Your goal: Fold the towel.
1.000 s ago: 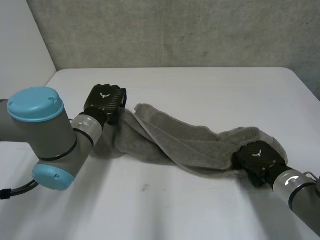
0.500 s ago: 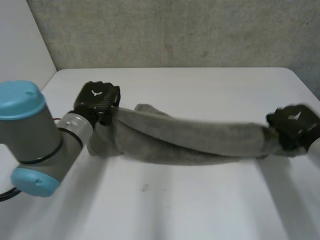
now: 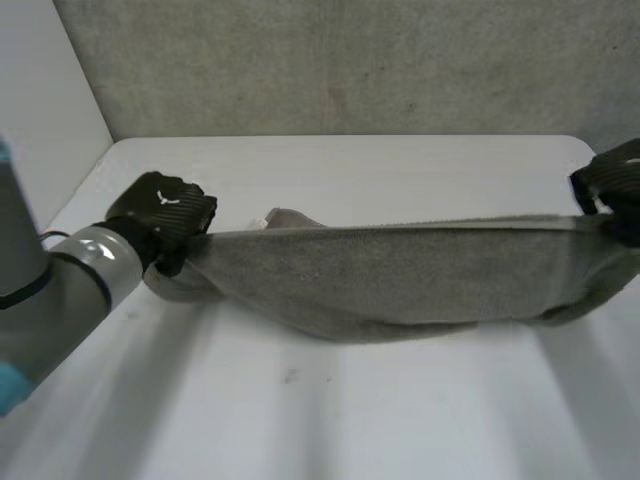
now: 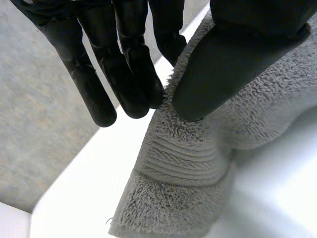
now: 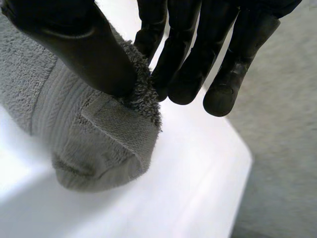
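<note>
towel runs taut across the table, left edge to right; left hand and right hand each pinch an end.

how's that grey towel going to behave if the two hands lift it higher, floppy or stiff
Probably floppy: the grey terry towel sags in the middle between the left hand and right hand. Its looped pile likely resists slipping from the pinches. It looks thick, so perhaps a little heavy.
</note>
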You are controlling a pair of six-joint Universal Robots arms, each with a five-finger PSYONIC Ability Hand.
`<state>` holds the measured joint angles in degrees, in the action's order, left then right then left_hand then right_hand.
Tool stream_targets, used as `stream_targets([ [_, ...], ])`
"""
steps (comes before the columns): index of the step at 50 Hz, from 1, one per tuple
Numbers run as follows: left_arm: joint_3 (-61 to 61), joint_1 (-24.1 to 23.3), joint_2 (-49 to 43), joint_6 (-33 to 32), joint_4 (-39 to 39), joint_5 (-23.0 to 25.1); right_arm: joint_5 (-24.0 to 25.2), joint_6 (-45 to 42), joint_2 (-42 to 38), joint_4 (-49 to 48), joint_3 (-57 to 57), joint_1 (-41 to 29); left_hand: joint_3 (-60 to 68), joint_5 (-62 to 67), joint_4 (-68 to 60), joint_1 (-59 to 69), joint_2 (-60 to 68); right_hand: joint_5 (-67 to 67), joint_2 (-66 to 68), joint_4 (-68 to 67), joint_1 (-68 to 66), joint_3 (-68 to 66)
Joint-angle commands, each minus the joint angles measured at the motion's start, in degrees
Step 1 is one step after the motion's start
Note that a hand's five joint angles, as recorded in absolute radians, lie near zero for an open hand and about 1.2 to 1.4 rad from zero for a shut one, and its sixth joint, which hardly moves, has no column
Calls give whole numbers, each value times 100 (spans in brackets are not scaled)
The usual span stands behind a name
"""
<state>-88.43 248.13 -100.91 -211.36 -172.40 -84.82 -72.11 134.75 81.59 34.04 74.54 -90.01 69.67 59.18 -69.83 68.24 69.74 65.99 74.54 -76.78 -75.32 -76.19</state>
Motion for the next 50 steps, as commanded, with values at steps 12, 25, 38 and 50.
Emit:
stream_targets([
  [12,3824,-1,-2302,103,-162,-8,-928,148,-2666,-785,-3727,-1282,1033,1082,-1017,1176,1026,401,546,-322,-468,-381],
  [25,5679,8,-2399,1571,-2394,-61,-1024,1563,-2815,-3000,-5758,-1475,1033,1082,-1017,1176,1026,401,546,-322,-468,-381],
  [38,2371,324,-1758,1212,-1112,-61,-524,1106,-2552,-1646,-2739,-1432,1033,1082,-1017,1176,1026,401,546,-322,-468,-381],
  [50,-649,438,-1054,-169,-1260,1,-436,824,-1717,-2420,483,-1370,1033,1082,-1017,1176,1026,401,546,-322,-468,-381],
])
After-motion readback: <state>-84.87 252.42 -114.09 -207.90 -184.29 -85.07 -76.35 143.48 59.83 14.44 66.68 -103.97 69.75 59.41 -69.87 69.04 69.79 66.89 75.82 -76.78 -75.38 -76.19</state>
